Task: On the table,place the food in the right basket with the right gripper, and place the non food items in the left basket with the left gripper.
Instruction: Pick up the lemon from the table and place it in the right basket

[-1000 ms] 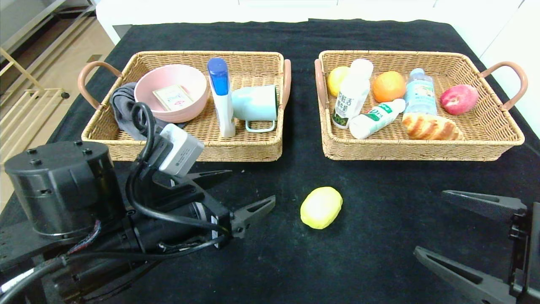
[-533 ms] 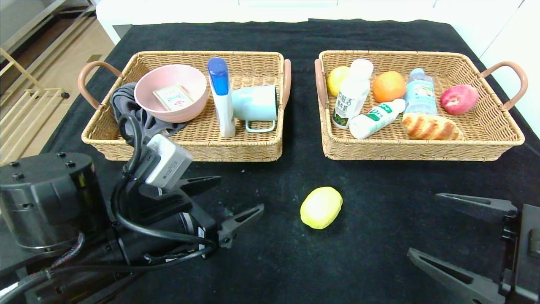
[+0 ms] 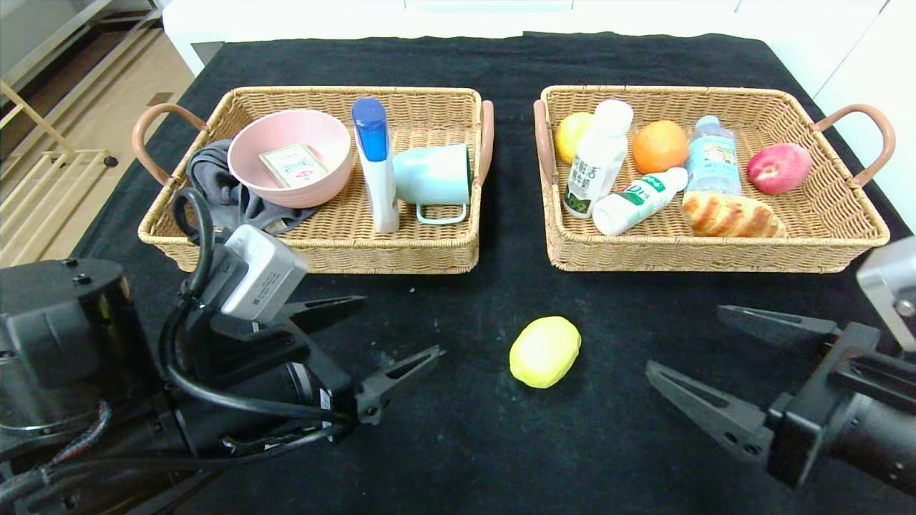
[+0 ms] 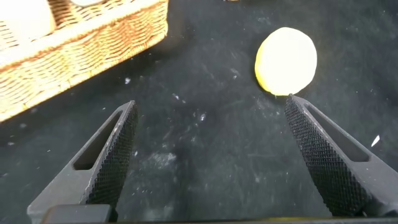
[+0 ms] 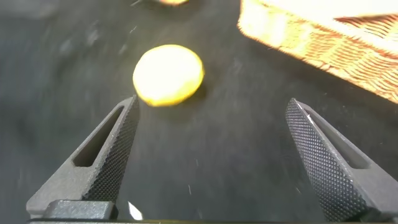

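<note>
A yellow lemon-like fruit lies alone on the black cloth in front of the two baskets. It also shows in the left wrist view and in the right wrist view. My right gripper is open and empty, to the right of the fruit and pointing toward it. My left gripper is open and empty, to the left of the fruit. The left basket holds a pink bowl, a grey cloth, a blue-capped bottle and a pale mug. The right basket holds fruit, bottles and bread.
The black cloth covers the table. A gap of bare cloth separates the two baskets. The table's left edge drops to the floor, with a metal rack beside it. A white wall lies behind the baskets.
My right gripper has swung in from the lower right corner toward the fruit. My left arm has drawn back slightly to the left. The fruit has not moved.
</note>
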Robot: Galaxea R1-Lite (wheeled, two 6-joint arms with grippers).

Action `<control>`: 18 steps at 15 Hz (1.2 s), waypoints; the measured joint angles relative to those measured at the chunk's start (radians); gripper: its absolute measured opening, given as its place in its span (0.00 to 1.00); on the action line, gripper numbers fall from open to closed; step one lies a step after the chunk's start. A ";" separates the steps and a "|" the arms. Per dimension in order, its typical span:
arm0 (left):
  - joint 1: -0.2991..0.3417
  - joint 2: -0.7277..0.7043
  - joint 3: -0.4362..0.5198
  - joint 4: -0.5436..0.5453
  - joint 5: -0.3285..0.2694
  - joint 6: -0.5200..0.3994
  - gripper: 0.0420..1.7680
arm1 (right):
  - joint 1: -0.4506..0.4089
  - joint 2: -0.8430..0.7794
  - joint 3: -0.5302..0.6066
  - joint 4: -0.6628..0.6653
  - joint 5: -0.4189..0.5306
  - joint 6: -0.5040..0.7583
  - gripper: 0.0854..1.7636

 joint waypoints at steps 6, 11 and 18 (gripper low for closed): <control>0.016 -0.030 0.004 -0.001 0.001 0.001 0.97 | 0.167 0.191 -0.417 0.489 -0.284 0.331 0.97; 0.018 -0.033 0.004 -0.002 0.001 -0.001 0.97 | 0.209 0.354 -0.761 0.936 -0.328 0.654 0.97; 0.032 -0.051 -0.001 -0.004 -0.021 -0.001 0.97 | 0.215 0.513 -0.864 0.959 -0.349 0.729 0.97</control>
